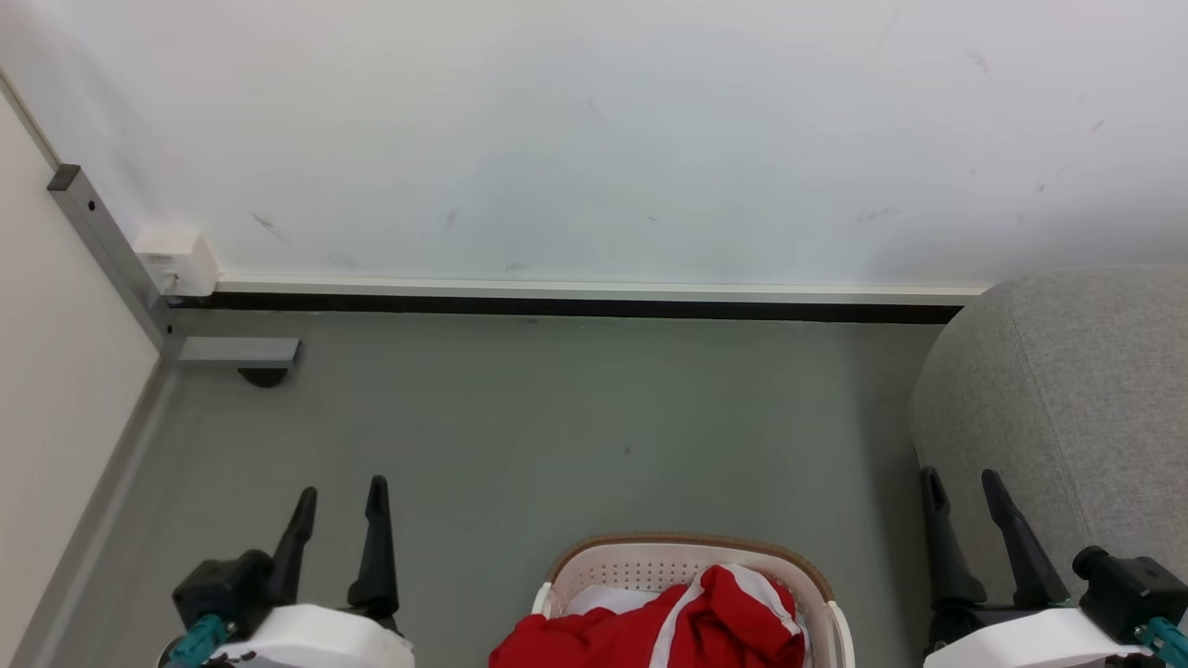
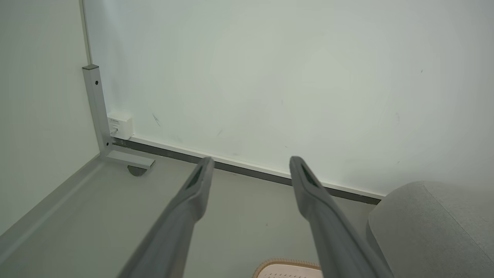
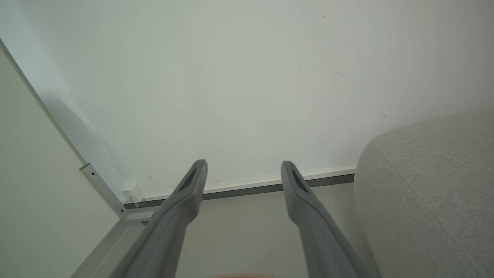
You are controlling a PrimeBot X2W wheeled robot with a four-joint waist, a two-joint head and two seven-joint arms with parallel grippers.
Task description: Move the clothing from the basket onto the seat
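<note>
The red clothing [image 1: 668, 626] lies piled in the basket [image 1: 650, 543] on the floor [image 1: 557, 417], near the robot, the grey seat [image 1: 1067, 390] is on the right, and the left gripper [image 1: 342, 492] and right gripper [image 1: 962, 480] are spread wide, holding nothing.

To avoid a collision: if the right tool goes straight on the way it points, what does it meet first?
The right tool would probably meet the wall low down; the seat lies close on its right.
</note>
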